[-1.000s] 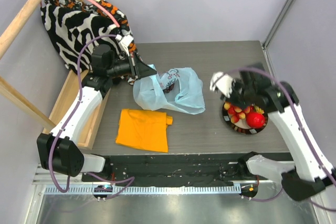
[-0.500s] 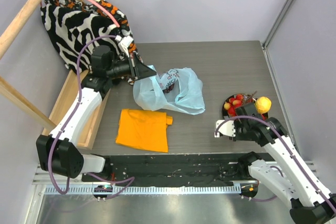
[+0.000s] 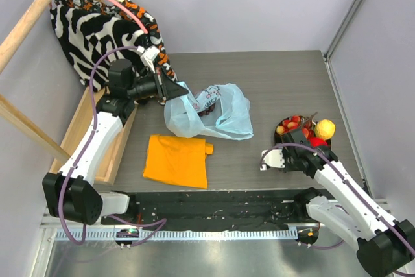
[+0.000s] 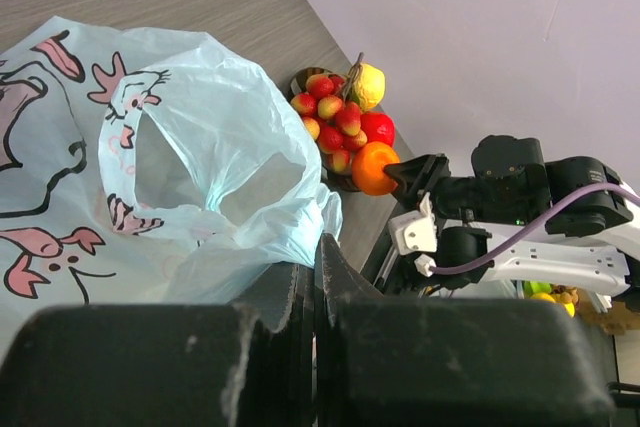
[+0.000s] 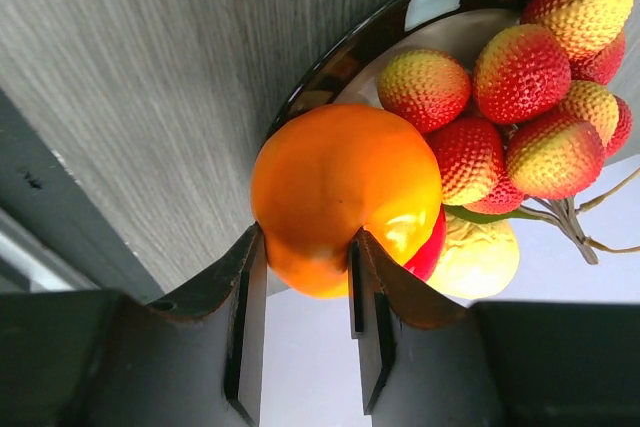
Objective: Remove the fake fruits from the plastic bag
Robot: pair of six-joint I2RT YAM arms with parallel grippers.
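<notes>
Well, the bag (image 3: 224, 118) lies crumpled on the counter (image 3: 272, 76), left of the middle and just behind an orange cloth (image 3: 176, 159) that is spread flat. The left tool (image 3: 175, 89) is clamped shut on the bag's left edge. From its own camera the thin blue film is pinched between the two dark fingers (image 4: 290, 292), and the bag (image 4: 200, 167) billows away from them with a handle loop gaping. A dark lump (image 3: 209, 111) shows through the film near the bag's middle, but I cannot tell what it is. Behind that arm a zebra cloth (image 3: 97, 27) hangs over a wooden frame.

Over on the right, well apart from the bag, a dark plate (image 3: 280, 135) sits on the counter and carries the fruit that is out. There is a cluster of lychees (image 3: 295, 122), a lemon (image 3: 326, 128) and a red apple (image 3: 316, 142). The right tool (image 3: 297, 142) is at the plate's near edge, and its jaws grip an orange (image 5: 345, 192) from both sides. The orange rests right at the rim of the plate (image 5: 330, 67) and touches the lychees (image 5: 520, 77), with the lemon (image 5: 475, 257) tucked behind it. From the left arm's camera the orange (image 4: 373, 167) shows at the front of the pile, held by the right tool (image 4: 395, 175).
</notes>
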